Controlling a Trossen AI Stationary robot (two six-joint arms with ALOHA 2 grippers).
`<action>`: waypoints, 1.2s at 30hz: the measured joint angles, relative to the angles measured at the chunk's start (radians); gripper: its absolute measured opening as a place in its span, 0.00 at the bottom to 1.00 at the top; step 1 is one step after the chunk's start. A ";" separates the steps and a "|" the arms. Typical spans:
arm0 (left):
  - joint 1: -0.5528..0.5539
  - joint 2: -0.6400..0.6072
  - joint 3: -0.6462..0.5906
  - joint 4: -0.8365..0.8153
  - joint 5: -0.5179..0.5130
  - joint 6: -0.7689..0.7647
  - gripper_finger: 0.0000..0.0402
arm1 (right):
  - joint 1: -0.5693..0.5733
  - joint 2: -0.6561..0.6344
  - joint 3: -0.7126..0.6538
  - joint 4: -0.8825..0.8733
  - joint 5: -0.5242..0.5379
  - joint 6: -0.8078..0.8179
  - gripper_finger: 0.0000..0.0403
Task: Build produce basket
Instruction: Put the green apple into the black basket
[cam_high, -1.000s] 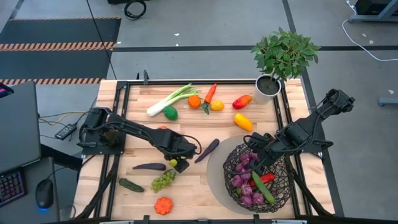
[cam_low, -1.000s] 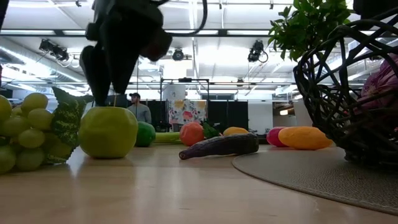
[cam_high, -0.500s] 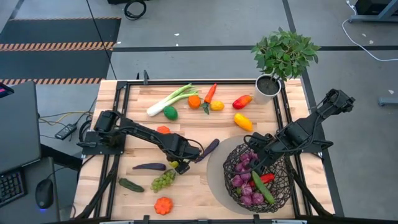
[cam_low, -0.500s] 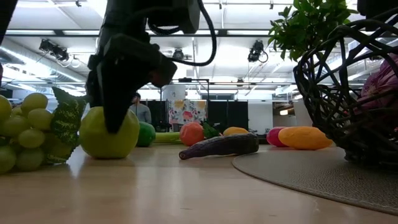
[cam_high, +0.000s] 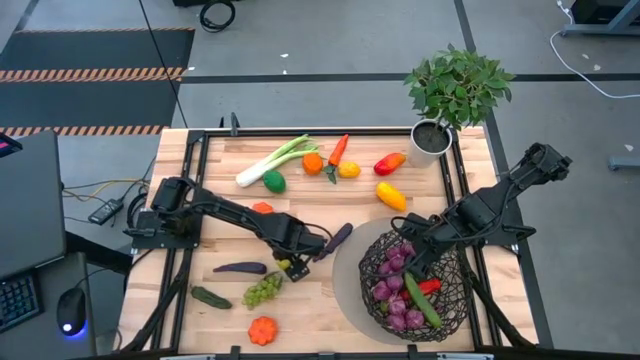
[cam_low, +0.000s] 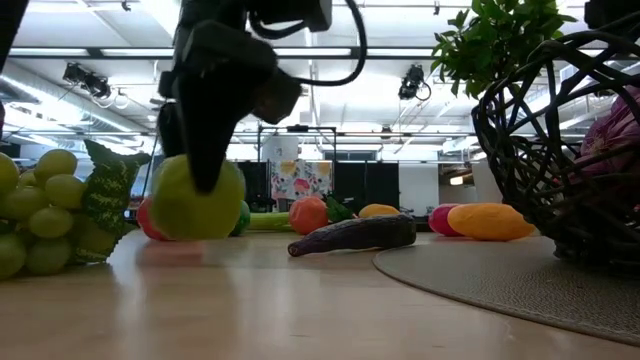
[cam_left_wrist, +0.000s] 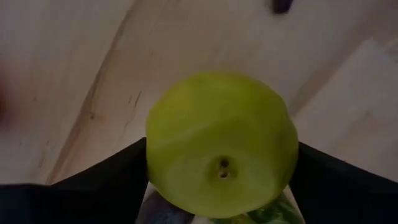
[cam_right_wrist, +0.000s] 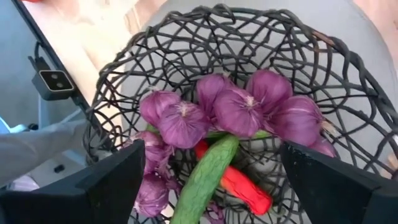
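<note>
My left gripper (cam_high: 293, 263) points down at the table's middle, shut on a green apple (cam_left_wrist: 221, 143), which also shows in the low view (cam_low: 198, 197). Green grapes (cam_high: 262, 290) lie just beside it. The dark wire basket (cam_high: 362, 275) stands on a grey round mat (cam_high: 345, 262) at the near right. It holds purple bulbs (cam_right_wrist: 239, 109), a green cucumber (cam_right_wrist: 205, 171) and a red pepper (cam_right_wrist: 239, 186). My right gripper (cam_right_wrist: 211, 149) hangs open above the basket's far rim, touching nothing. More produce lies along the far edge: leek (cam_high: 272, 160), orange (cam_high: 313, 162), carrot (cam_high: 338, 152). My left gripper pinches the green apple between its two fingers (cam_left_wrist: 118, 174), one on each opposite side (cam_left_wrist: 155, 155) of the fruit. The fingers come from above, pointing down. The apple sits with its dimpled end up. Whether its underside is clear of the table, I cannot tell.
A purple eggplant (cam_high: 335, 240) lies just to the right of my left gripper, another (cam_high: 240, 268) to its left. A cucumber (cam_high: 210, 297) and small pumpkin (cam_high: 262, 330) lie near the front edge. Peppers (cam_high: 391, 196) and a potted plant (cam_high: 455, 90) stand at the far right.
My left gripper has come down over the green apple and its fingers have closed in on the fruit's sides. The apple has shifted a little toward the table's right, uncovering a red thing behind it.
</note>
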 joint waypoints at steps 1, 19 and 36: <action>0.004 0.000 0.011 -0.002 0.000 0.002 0.81 | -0.001 0.000 0.000 -0.004 -0.005 0.000 0.93; 0.054 -0.010 0.491 0.467 -0.010 0.304 0.85 | -0.001 -0.162 0.000 0.079 0.055 0.149 0.93; 0.055 0.039 0.512 0.562 -0.180 0.590 0.86 | -0.015 -0.284 0.000 0.339 0.232 0.255 0.93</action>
